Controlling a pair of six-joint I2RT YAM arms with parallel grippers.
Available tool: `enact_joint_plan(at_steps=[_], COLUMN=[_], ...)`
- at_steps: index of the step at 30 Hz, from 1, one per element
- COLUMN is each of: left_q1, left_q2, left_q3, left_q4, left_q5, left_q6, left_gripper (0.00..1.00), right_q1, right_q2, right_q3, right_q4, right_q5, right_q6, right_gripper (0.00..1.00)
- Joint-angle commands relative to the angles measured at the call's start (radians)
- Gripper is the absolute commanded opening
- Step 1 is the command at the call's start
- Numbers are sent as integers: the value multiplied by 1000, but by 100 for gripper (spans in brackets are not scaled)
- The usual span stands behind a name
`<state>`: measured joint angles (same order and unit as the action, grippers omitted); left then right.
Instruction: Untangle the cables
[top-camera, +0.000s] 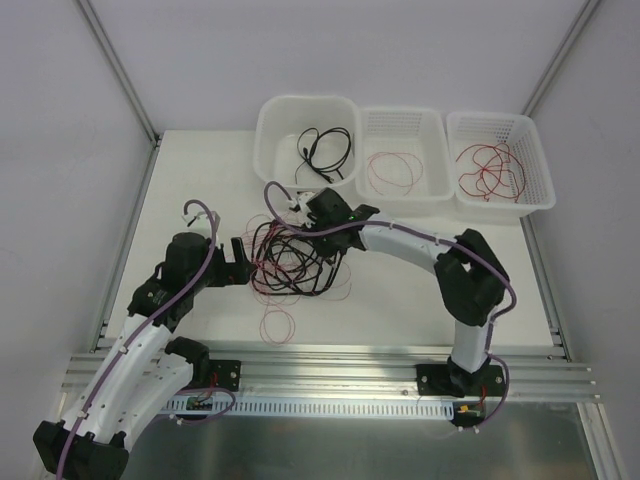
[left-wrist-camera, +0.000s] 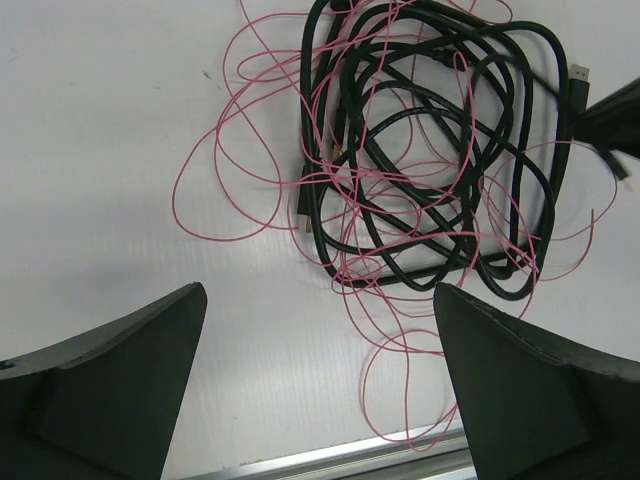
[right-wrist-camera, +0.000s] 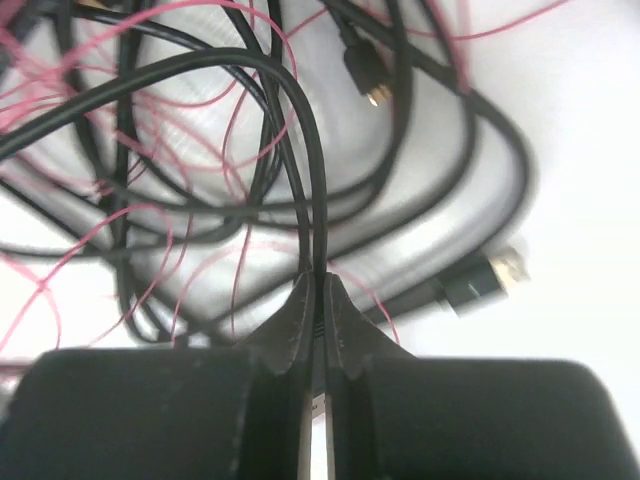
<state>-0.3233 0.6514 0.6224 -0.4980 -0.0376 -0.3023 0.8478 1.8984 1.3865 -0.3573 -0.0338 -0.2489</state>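
The cables (top-camera: 295, 262) lie as one tangle of thick black cables and thin red wires in the middle of the table. From the right, my right gripper (top-camera: 320, 236) reaches into the top of the tangle. In the right wrist view this gripper (right-wrist-camera: 318, 284) is shut on a black cable (right-wrist-camera: 312, 170) that loops up from the pile. My left gripper (top-camera: 243, 258) sits just left of the tangle. It is open wide (left-wrist-camera: 320, 335), with only a loose red wire loop (left-wrist-camera: 405, 385) on the table between its fingers. The tangle (left-wrist-camera: 430, 150) lies ahead of it.
Three white bins stand along the back. The left bin (top-camera: 275, 150) holds a black cable, while the middle bin (top-camera: 435, 125) and the right bin (top-camera: 535, 150) hold red wires. A single red loop (top-camera: 277, 325) lies near the front metal rail (top-camera: 330, 365).
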Motion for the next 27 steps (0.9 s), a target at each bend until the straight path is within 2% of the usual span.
enact_joint_plan(at_steps=[1,5,12,14,15,19,23,26,27], left_q1=[3,3,3,3,3,-6,-65,-150,-213], left_q2=[4,-4,-41,-80,-94,-133,-72,14,36], left_q3=[-4,-6,-10,-10,-12,-15,42,98,120], left_q4=[15,32,88,125,148,339,414,441,447], left_q5=[7,36,200,272,351,531,573,549,510], left_q6=[-1,8,23,-3,-17,-60,0,43,49], left_gripper=[99,99,99,99,99,99,99,99,99], right_q1=[16,28,31,31,31,31,31,31,31], right_q2=[-264,-505,-763,-804,-820,-884,-891,-897,-894], right_q3=[51,134,220,245,256,310,341,358,387], right_q4=[-92,-172,-187,-178,-174,-166,-181,-174,-178], right_q5=[86,149,238,242,250,252,252,249,241], right_q6=[-67,-136,-151,-145,-141,-106,-79,-63,-59], right_gripper=[1,1,1,1,1,1,1,1,1])
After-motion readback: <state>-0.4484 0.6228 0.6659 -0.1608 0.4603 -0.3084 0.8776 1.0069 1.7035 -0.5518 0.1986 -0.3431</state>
